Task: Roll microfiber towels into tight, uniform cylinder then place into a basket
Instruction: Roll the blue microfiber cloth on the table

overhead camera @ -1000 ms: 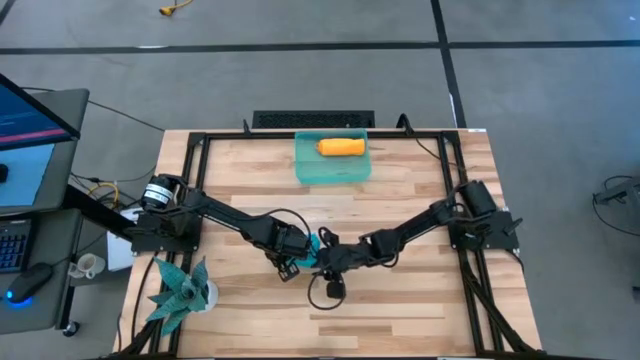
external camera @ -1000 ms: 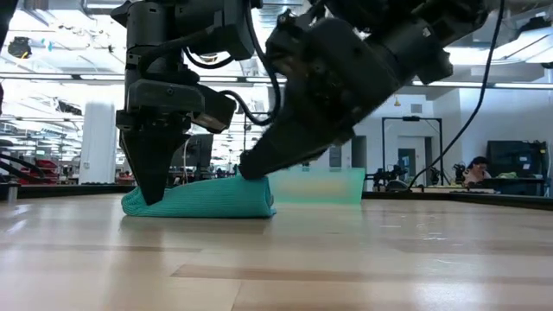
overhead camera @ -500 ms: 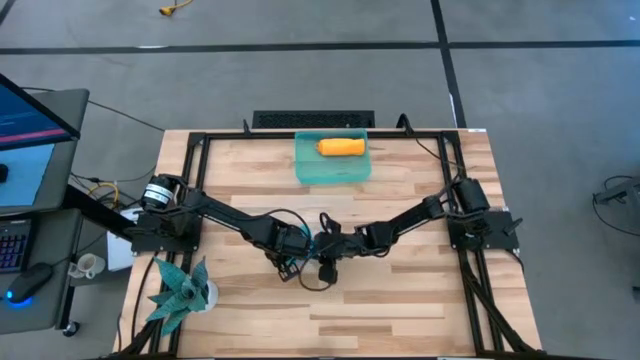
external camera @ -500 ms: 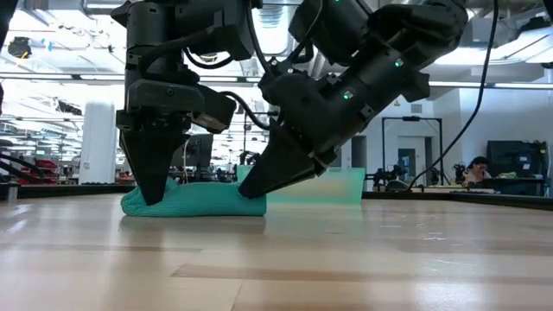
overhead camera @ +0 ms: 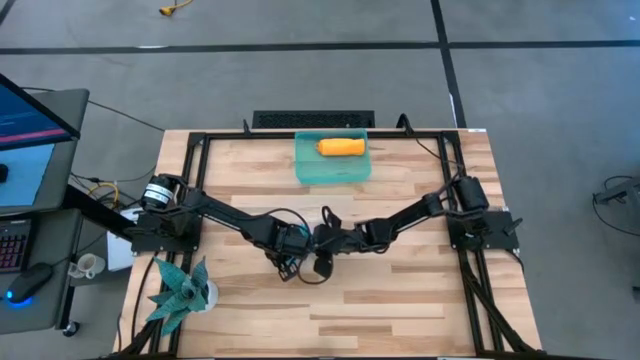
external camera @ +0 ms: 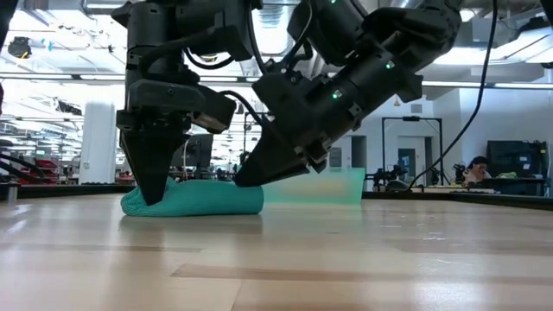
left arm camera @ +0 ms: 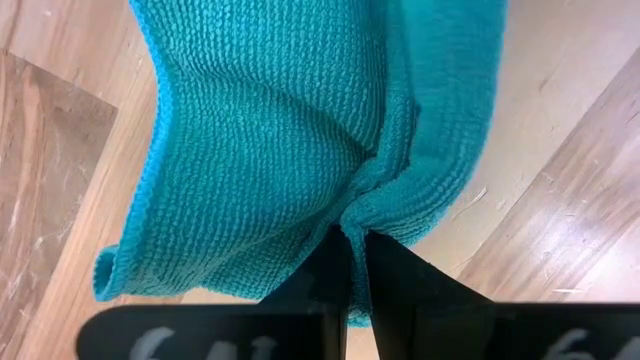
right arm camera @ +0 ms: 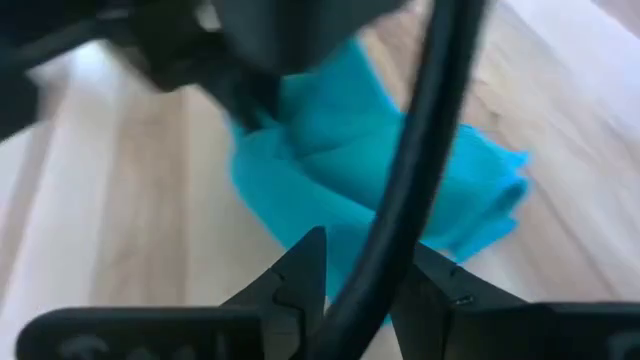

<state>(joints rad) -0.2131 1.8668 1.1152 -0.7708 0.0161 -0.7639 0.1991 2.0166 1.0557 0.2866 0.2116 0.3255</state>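
The teal microfiber towel (external camera: pixel 203 199) lies bunched in a low, loosely rolled mound at mid-table, mostly hidden under both grippers in the high view. My left gripper (external camera: pixel 155 192) points straight down on one end of it and is shut on the cloth. My right gripper (external camera: pixel 246 177) slants down onto the other end, its fingers partly apart with cloth between them (right arm camera: pixel 340 265). The orange towel (overhead camera: pixel 341 147) lies rolled inside the sea-green basket (overhead camera: pixel 308 172) at the table's far edge. My left gripper pinches a raised fold of the teal towel (left arm camera: pixel 372 195) between its two fingers, from above, pointing down. The cloth around it lies slack on the table. My right gripper has the towel's other end (external camera: pixel 257 197) between its fingers, slanting down from the table's right. A cable hides the contact in the right wrist view. The towel rests on the table.
A spiky teal plant (overhead camera: pixel 180 290) stands at the near left corner. A black metal frame (overhead camera: pixel 200 140) runs round the tabletop. Bare wood lies between the towel and the basket, and toward the near edge.
My right gripper has moved toward the far edge and toward my left gripper, rolling about its own axis. The towel end under it has been pushed in, so the mound is shorter than before. The end under my left gripper has stayed put.
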